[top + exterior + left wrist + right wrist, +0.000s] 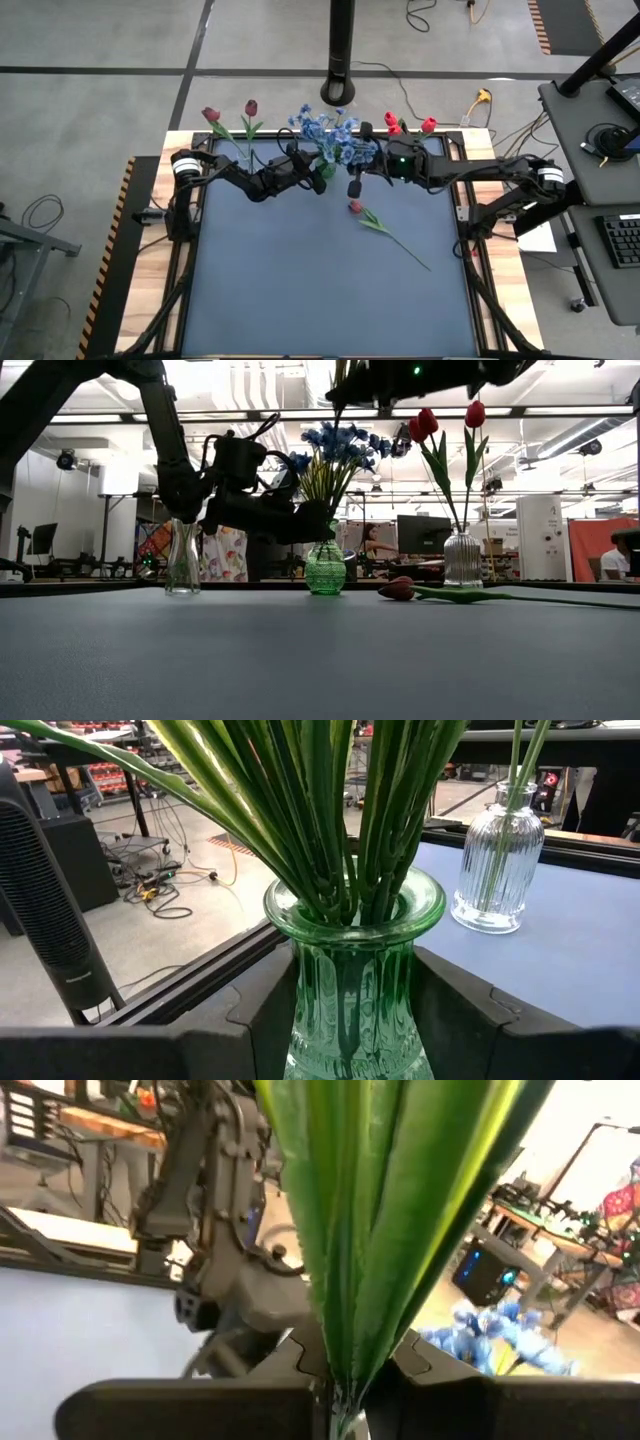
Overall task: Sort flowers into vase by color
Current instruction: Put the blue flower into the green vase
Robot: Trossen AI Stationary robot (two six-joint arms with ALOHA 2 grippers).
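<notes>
Green vase (325, 570) of blue blossom sprigs (325, 130) at middle of tabletop's (300, 290) far edge, left jaws (318, 178) clamped on its body, dark fingers (250, 1020) pressed to both sides of the glass; right jaws (350, 152) just above the same vase, shut on a bundle of green stems (370, 1230). Clear vase (182, 560) with maroon tulips (250, 107) toward far left corner, ribbed clear vase (462, 560) with red tulips (428, 125) toward far right; one dark tulip (356, 206) lying flat near tabletop's centre, stem (400, 240) trailing toward right edge
</notes>
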